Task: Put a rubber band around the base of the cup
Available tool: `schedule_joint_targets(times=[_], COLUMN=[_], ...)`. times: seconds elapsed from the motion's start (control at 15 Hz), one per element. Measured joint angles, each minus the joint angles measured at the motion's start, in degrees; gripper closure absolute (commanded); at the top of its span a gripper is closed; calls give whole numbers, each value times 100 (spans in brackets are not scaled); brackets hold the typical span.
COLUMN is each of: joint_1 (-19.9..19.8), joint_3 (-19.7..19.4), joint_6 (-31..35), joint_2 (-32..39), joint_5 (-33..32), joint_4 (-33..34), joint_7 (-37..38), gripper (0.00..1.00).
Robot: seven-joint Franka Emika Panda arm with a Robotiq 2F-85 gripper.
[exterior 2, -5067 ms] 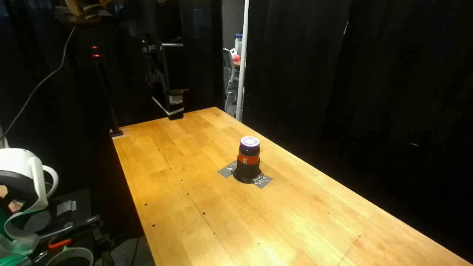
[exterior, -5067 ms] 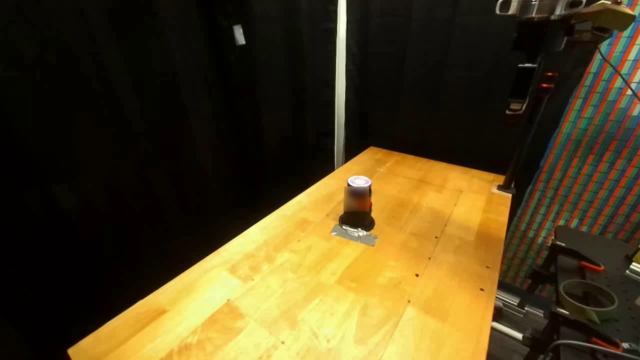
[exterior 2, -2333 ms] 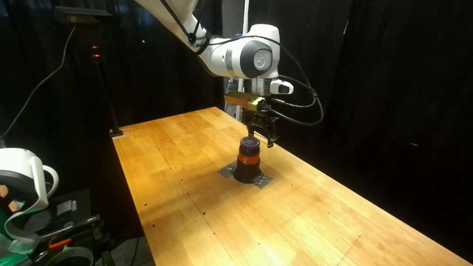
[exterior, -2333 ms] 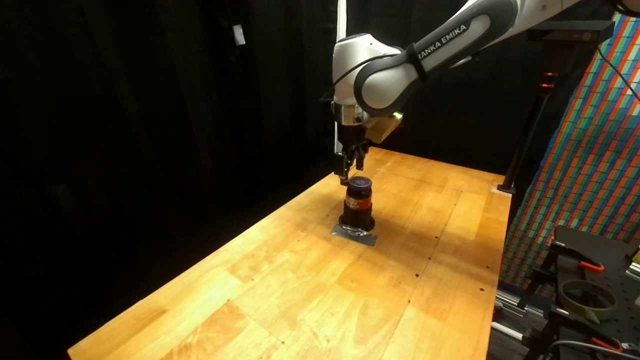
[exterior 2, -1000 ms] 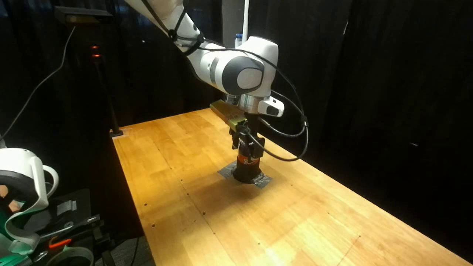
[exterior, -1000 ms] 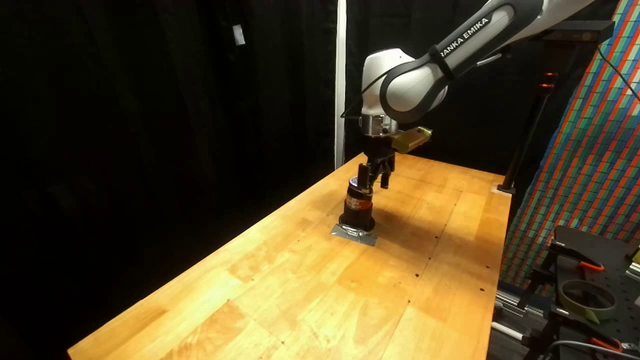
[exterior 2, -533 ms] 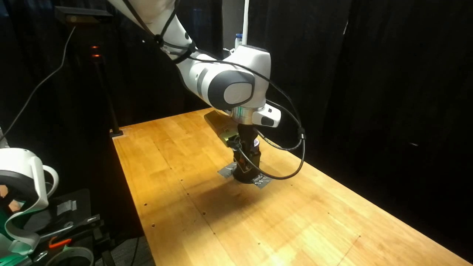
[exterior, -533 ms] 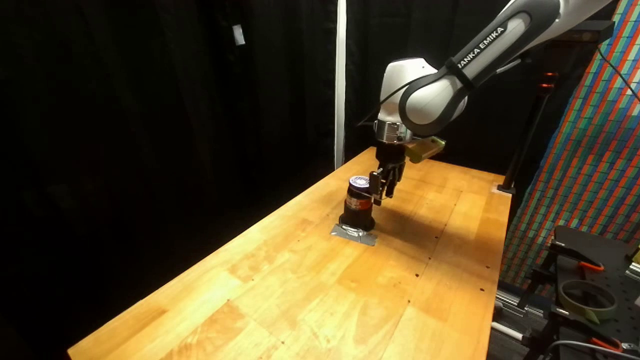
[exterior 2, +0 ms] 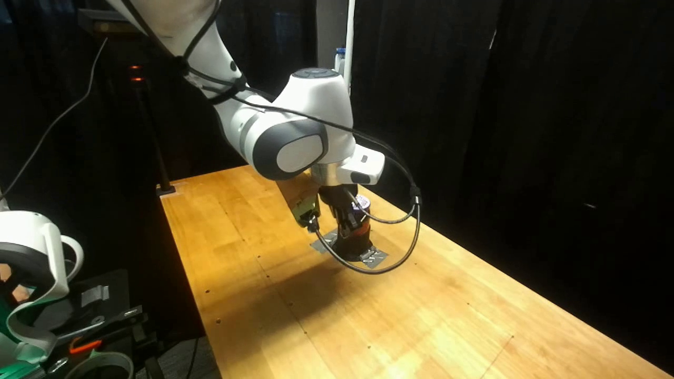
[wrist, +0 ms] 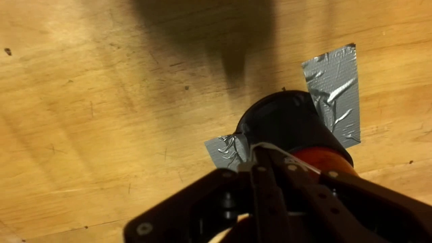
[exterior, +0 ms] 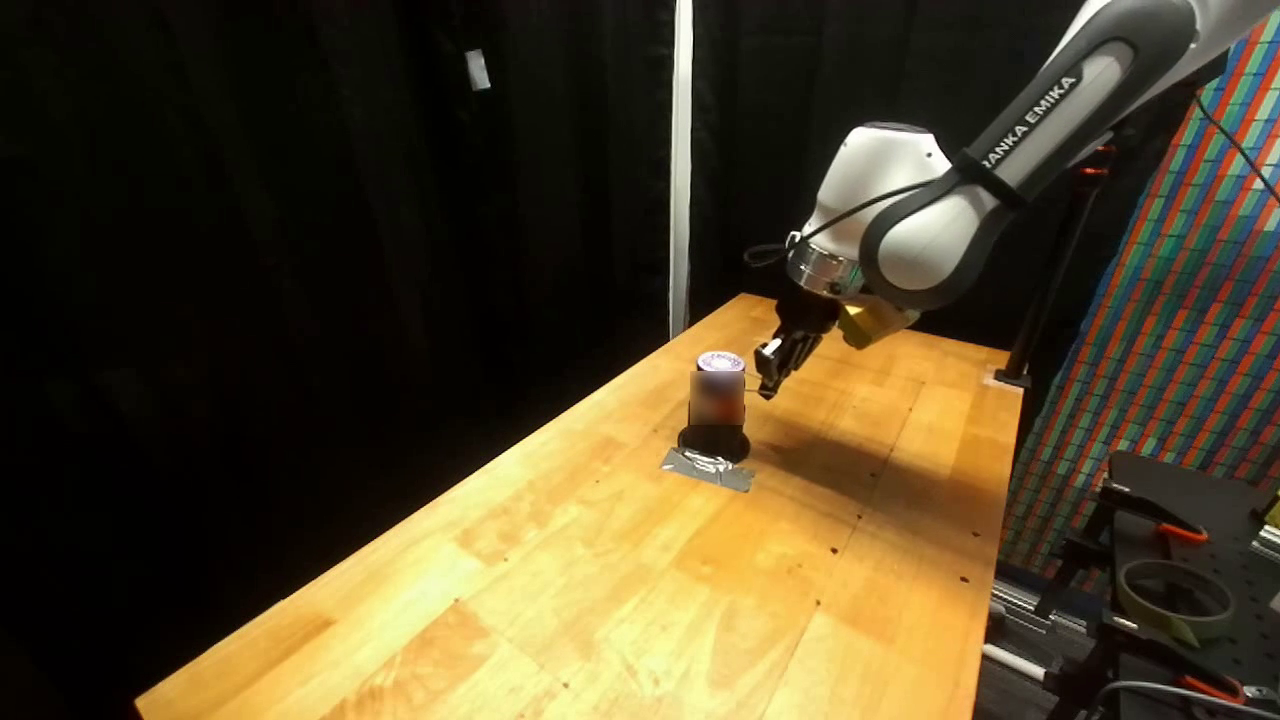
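The cup (exterior: 716,438), dark with an orange band and pale round top, stands upright on the wooden table. It shows in both exterior views and, from above, as a black cup base (wrist: 287,121) in the wrist view. Right beside its upper half is my gripper (exterior: 768,392), tilted, its fingertips brought together. A thin pale rubber band (wrist: 288,155) loops over the outside of the fingertips and runs toward the cup; in an exterior view the rubber band (exterior: 754,390) spans the small gap to the cup's side. How it lies on the cup's far side is hidden.
Grey tape (wrist: 337,94) fixes the cup's base to the wooden table (exterior: 600,570). A cable (exterior 2: 374,271) hangs in a loop from my arm close to the cup. A dark post (exterior: 1050,280) stands at the table's far corner.
From high up and away from the cup, my gripper has shifted down and to its side, and tilted. The fingers have come together, with the band now stretched between them and the cup. The cup has not moved.
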Motion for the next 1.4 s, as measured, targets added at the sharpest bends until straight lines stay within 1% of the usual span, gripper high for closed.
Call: schedule_joint_targets(times=[0.07, 0.4, 0.53, 0.87, 1.0, 1.13, 1.2, 1.33, 1.4], joint_1=[38, 517, 615, 462, 401, 340, 294, 185, 83], joint_3=[-39, -540, -564, -92, 41, 114, 142, 197, 247], joint_6=[317, 2285, 3063, 4896, 5463, 5882, 6019, 6029, 5804], joint_2=[-54, -168, -166, -120, -54, 39, 100, 178, 177], joint_5=[-1, -128, -128, -114, -133, -190, -268, -488, -711], joint_4=[-187, -1072, -1343, -1877, -2032, -2133, -2154, -2166, -2167], joint_7=[32, 218, 199, -114, -227, -293, -299, -288, -246], gripper=[96, 95, 96, 95, 95, 95, 69, 69, 62])
